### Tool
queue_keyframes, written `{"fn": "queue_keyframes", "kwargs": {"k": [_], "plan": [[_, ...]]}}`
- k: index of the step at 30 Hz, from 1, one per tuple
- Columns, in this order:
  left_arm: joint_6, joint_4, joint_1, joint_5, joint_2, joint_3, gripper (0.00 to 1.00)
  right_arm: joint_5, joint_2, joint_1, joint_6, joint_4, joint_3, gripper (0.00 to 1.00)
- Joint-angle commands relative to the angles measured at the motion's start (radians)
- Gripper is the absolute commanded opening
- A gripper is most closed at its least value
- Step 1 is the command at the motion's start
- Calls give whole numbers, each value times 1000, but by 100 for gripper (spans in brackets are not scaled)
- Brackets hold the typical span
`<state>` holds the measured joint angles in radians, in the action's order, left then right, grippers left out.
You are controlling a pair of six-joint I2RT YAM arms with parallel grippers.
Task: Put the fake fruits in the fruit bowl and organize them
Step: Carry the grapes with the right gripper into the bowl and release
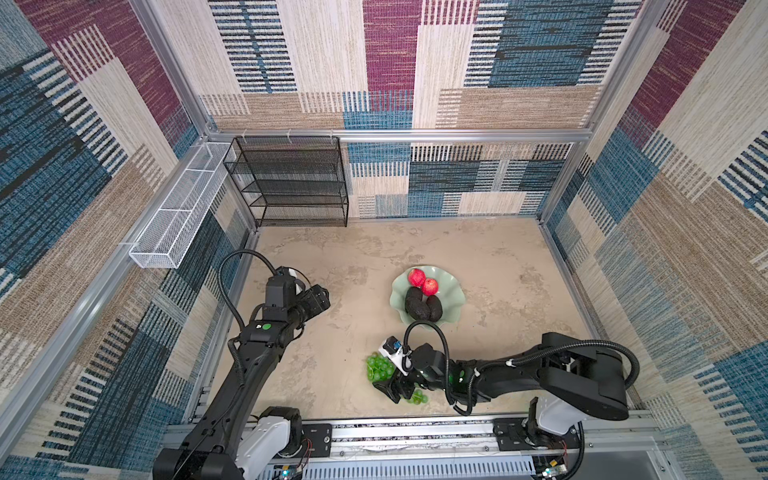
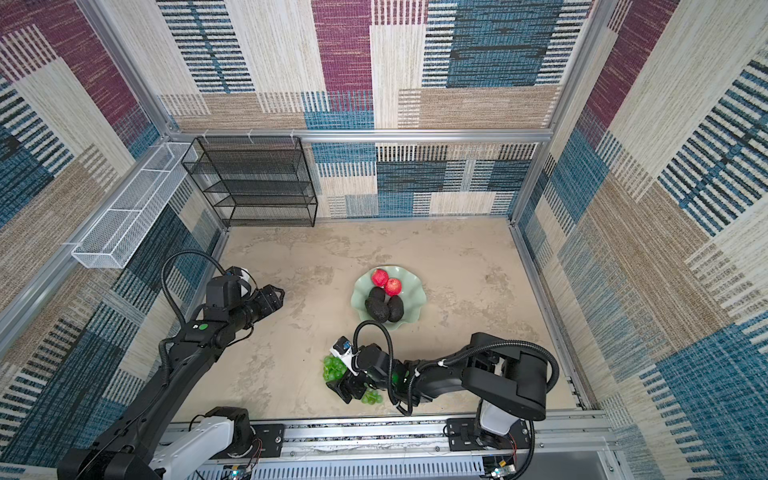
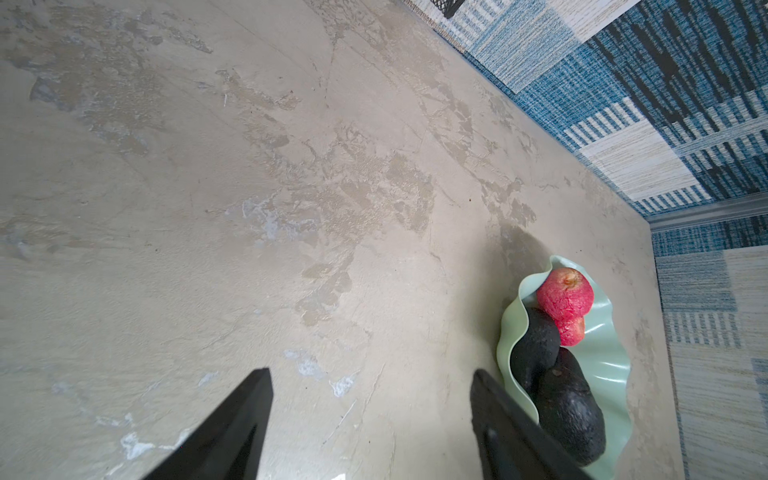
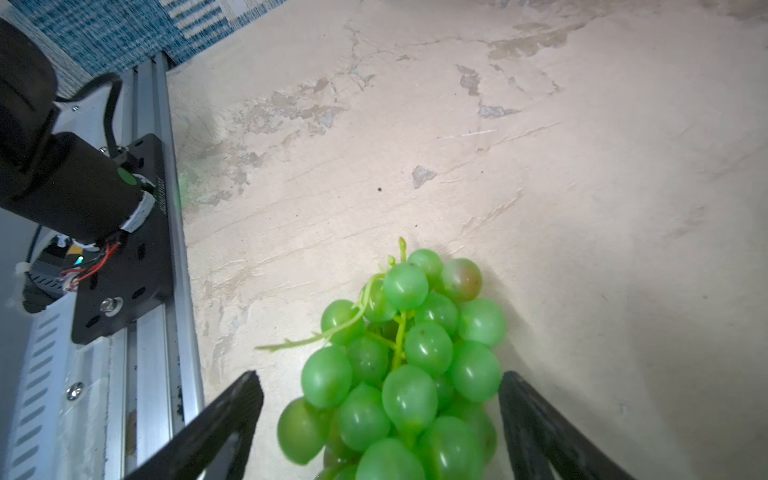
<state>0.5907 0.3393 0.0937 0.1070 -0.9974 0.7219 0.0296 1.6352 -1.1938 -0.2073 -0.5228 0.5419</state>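
Grapes (image 4: 399, 374) are the only fruit not in yet afaict. The bunch lies flat on the table (image 1: 498, 257) close to the front edge, the one w/ the arm rail (image 1: 415, 432), about mid-way along it and a bit short of the bowl (image 1: 451, 291). The bowl sits right of the table's centre and already has both apples (image 1: 416, 277) on its far side, touching each other, plus 3 avocados (image 1: 417, 309) packed together on the near side. So I'd call it 5 of 6 done, w/ the near-right part of the bowl bare, prob enough room for the bunch. The right pincer (image 4: 381, 376) is down over the grapes, jaws wide apart w/ one on each side of the bunch. In the wrist view there's a clear gap on one side and next to none on the other, so it's straddling them, not squeezing, and nothing's lifted. The left pincer (image 3: 370, 372) is up over the left side of the table, well apart from the bowl, pointing roughly that way, mostly open w/ nothing between its jaws. What's left imo: close on the bunch, carry it over the wavy rim, set it in the bare spot, maybe nudge things tidy. Grapes are floppy, so the ends could drape over the rim or bump the avocados.
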Motion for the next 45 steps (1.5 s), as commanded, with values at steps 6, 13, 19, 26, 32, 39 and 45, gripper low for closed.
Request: {"fn": "queue_keyframes", "kwargs": {"k": [6, 13, 19, 26, 32, 39, 45], "plan": [[-23, 12, -5, -16, 15, 5, 78, 24, 93, -1, 29, 47, 86, 77], [-24, 10, -8, -13, 15, 5, 78, 17, 135, 1, 27, 92, 125, 52], [-25, 8, -9, -12, 13, 5, 78, 11, 83, 32, -10, 76, 92, 38], [-24, 7, -12, -9, 9, 9, 78, 25, -44, 100, -74, 46, 57, 34], [-20, 4, -12, -3, 2, 8, 78, 2, -219, 168, -74, 136, 87, 33], [-18, 2, -13, 1, 1, 6, 78, -24, -405, 286, -29, 335, 188, 32], [-18, 2, -13, 2, 4, 7, 78, -38, -479, 396, 6, 513, 321, 32]]}}
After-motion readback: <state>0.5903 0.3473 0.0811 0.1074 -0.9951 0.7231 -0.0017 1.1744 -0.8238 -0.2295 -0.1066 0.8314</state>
